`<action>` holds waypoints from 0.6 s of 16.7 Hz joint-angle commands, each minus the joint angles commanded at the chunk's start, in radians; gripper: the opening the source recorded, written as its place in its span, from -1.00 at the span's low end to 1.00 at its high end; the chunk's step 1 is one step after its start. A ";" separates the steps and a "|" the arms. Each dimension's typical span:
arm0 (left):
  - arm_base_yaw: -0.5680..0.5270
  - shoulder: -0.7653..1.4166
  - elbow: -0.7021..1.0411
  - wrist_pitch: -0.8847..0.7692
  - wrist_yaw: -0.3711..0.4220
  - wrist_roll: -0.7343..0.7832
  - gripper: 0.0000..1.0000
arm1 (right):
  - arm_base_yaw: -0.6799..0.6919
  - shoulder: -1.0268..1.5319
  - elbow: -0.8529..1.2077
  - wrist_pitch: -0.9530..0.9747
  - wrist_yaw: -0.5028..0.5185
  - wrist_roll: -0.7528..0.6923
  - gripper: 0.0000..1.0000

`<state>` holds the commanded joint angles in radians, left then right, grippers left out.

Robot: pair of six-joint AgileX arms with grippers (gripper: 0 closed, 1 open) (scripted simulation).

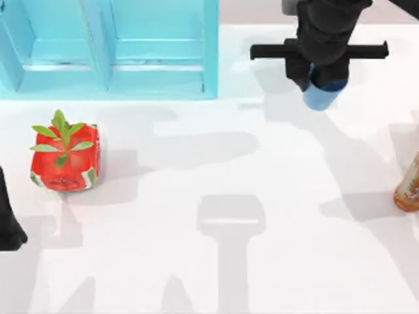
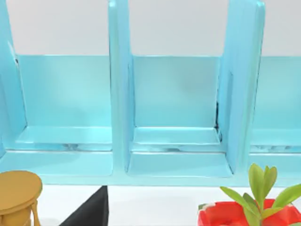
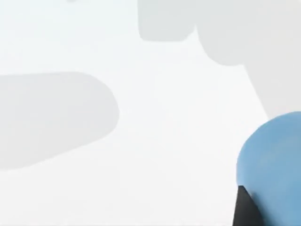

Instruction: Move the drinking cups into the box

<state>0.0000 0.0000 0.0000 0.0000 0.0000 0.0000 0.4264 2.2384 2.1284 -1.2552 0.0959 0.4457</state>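
- Right gripper (image 1: 319, 84) sits at the table's far right, just right of the light-blue box (image 1: 211, 52), arm pointing down, fingers clamped on the blue cup (image 1: 321, 97).
- Cup is off the white table (image 1: 262, 261), outside the box.
- Left arm (image 1: 9, 226) parked at the left edge; can't tell its fingers.

Top view: overhead, looking down on table (image 1: 275, 196). Left wrist: low, facing box (image 2: 174, 117), shared with top. Right wrist: close above table.
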 joint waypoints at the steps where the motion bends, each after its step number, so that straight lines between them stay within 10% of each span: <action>1: 0.000 0.000 0.000 0.000 0.000 0.000 1.00 | -0.033 -0.028 -0.017 -0.006 0.001 -0.022 -1.00; 10: 0.000 0.000 0.000 0.000 0.000 0.000 1.00 | -0.610 -0.305 -0.338 -0.169 -0.070 -0.541 -1.00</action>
<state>0.0000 0.0000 0.0000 0.0000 0.0000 0.0000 -0.1831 1.9334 1.7903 -1.4246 0.0263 -0.0954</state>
